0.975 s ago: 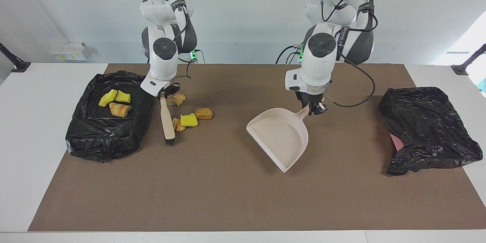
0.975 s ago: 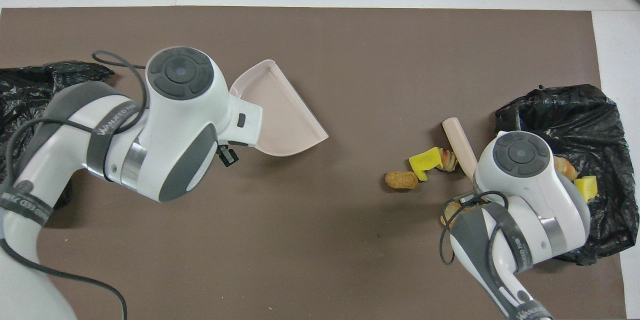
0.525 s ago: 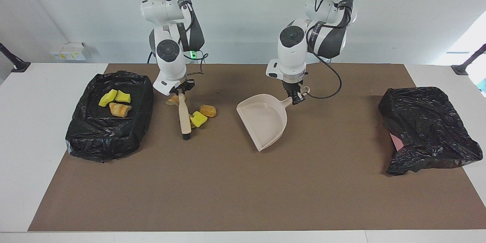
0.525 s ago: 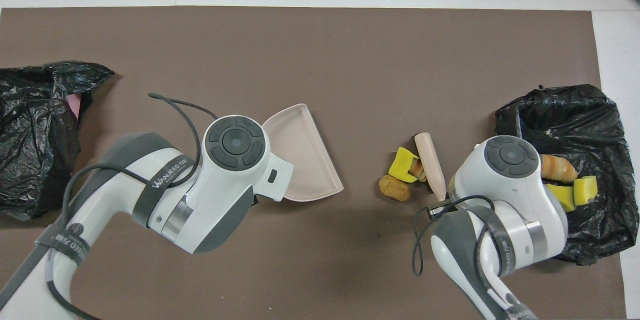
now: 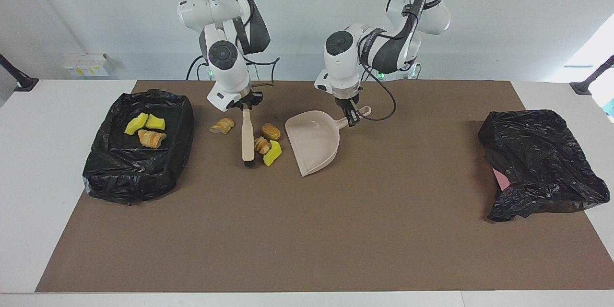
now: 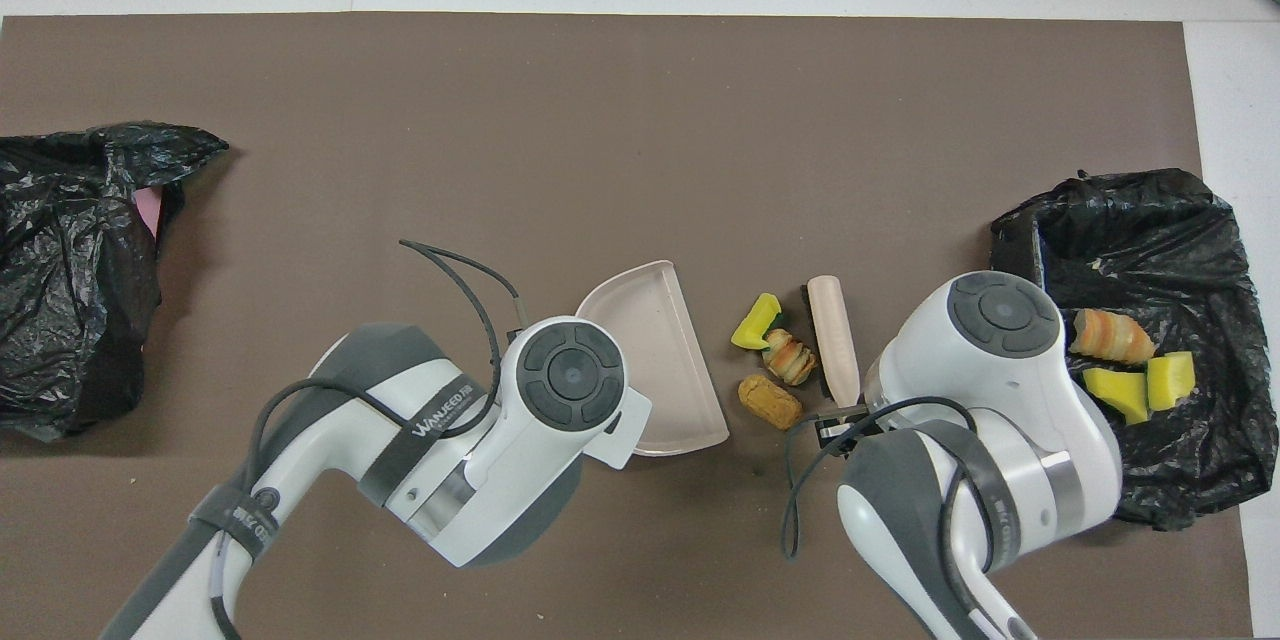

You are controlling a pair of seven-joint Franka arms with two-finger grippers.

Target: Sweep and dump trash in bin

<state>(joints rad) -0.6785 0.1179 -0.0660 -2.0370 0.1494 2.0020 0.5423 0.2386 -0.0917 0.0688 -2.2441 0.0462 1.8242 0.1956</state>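
The right gripper (image 5: pixel 245 105), above centre in the facing view, is clamped on the top end of a brush (image 5: pixel 247 140), whose pale handle runs down the frame to dark bristles resting on the brown mat (image 5: pixel 307 240). The left gripper (image 5: pixel 352 117), a little right of centre, is closed on the handle of the beige dustpan (image 5: pixel 314 141), which lies on the mat with its open mouth turned toward the brush. In the narrow gap between brush and dustpan sit three bits of trash: a brown bread chunk (image 5: pixel 270 131), a striped bread roll (image 5: pixel 261 145) touching the brush handle, and a yellow sponge piece (image 5: pixel 273 153) just beside the roll. Another bread piece (image 5: pixel 222 125) lies alone on the mat, left of the brush in this frame, toward the black bin (image 5: pixel 139 172). That bin, lined with a black bag at the left of the frame, already contains two yellow sponge bits (image 5: pixel 144 122) and an orange bread chunk (image 5: pixel 151 138). A second black bag (image 5: pixel 539 163) slumps at the right edge with a pink corner showing beneath it. In the overhead view both arms' wrists hide their fingers, with the dustpan (image 6: pixel 655 360) at centre, the brush (image 6: pixel 832 338) right of it and the three bits between.
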